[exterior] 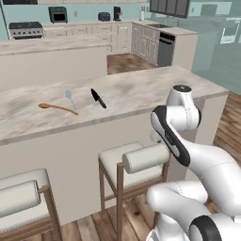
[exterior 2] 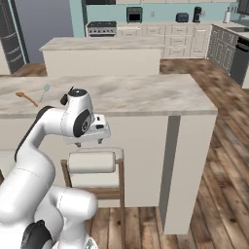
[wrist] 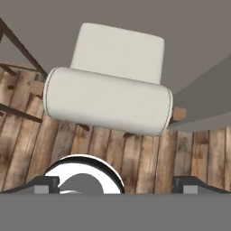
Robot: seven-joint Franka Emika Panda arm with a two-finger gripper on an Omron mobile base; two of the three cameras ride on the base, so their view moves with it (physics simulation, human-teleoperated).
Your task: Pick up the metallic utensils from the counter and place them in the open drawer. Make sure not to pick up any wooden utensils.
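Note:
On the beige marbled counter (exterior: 141, 89) lie the black-handled knife (exterior: 98, 98), the pale silver spoon (exterior: 70, 99) and the orange-brown wooden spoon (exterior: 57, 108), close together at the left. The silver spoon (exterior 2: 44, 91) and wooden spoon (exterior 2: 26, 98) also lie on the counter (exterior 2: 146, 95) in the right base view. My gripper (exterior 2: 89, 143) hangs below the counter's edge, pointing down over a stool, well short of the utensils. In the hand view the gripper (wrist: 115, 185) stands open, its fingertips (wrist: 45, 184) wide apart and holding nothing. The open drawer is out of view.
A cream cushioned stool (wrist: 108, 97) with a roll back stands right under my hand on the wood floor; the same stool (exterior: 134, 160) sits against the counter's base. A second stool (exterior: 21, 197) stands to its left. Another counter (exterior 2: 102, 44) runs behind.

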